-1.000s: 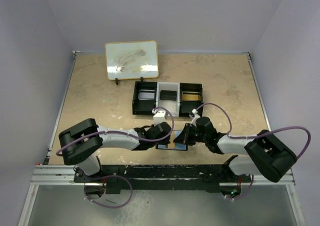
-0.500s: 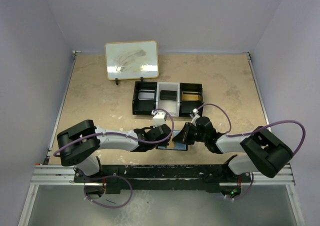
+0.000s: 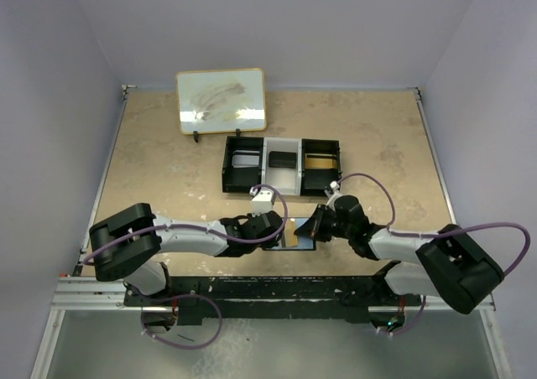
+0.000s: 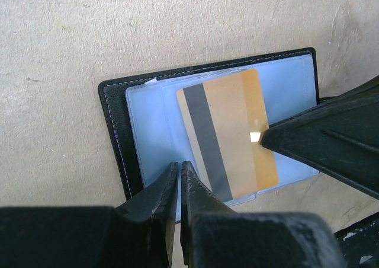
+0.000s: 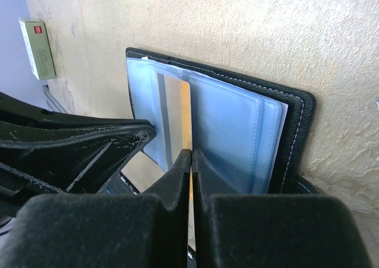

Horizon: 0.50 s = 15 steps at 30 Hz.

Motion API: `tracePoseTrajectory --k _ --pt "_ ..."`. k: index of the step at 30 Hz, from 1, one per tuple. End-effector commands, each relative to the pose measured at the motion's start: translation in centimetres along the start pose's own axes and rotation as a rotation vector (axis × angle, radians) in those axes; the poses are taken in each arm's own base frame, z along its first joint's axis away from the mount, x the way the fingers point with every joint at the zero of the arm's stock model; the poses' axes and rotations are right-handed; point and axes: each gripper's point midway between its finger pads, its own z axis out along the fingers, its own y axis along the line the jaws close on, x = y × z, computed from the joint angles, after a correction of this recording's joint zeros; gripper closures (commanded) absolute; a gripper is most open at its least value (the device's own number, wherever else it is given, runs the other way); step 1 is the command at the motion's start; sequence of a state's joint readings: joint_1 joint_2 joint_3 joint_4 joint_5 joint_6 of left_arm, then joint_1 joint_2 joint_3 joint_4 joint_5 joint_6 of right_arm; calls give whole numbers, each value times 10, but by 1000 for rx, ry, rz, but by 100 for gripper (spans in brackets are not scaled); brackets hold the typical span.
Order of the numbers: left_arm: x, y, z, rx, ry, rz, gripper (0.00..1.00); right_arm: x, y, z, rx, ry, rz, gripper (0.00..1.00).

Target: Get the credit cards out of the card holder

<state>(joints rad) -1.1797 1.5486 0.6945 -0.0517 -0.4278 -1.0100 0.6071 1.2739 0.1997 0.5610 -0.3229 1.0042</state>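
Note:
The card holder [image 4: 112, 137] lies open on the table near the front edge, black with blue plastic sleeves [image 5: 237, 131]. A gold credit card [image 4: 237, 131] with a grey stripe sticks partly out of a sleeve. My right gripper [image 5: 191, 152] is shut on the card's edge [image 5: 177, 120], reaching in from the right [image 3: 312, 228]. My left gripper [image 4: 179, 164] is shut, its tips resting on the blue sleeve beside the card; whether it pinches the sleeve I cannot tell. In the top view the left gripper [image 3: 275, 231] meets the card holder [image 3: 294, 238] from the left.
A black-and-white three-compartment tray [image 3: 226, 168] stands just behind the grippers. A small whiteboard [image 3: 221, 101] leans at the back left. The table's front rail runs close below the card holder.
My right gripper opened slightly, then shut on the card's edge. The gold card now shows further out of its sleeve. The left gripper has stayed shut on the holder.

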Motion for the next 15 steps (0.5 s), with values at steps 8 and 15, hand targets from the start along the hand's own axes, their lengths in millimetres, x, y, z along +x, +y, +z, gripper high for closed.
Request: tracePoseTrajectory --k 8,15 --pt "16 16 5 -55 37 43 98 -6 -25 -11 125 -31 -41 100" --pt "-5 -2 -6 -7 -28 10 92 -7 -18 -13 86 -50 -15 100"
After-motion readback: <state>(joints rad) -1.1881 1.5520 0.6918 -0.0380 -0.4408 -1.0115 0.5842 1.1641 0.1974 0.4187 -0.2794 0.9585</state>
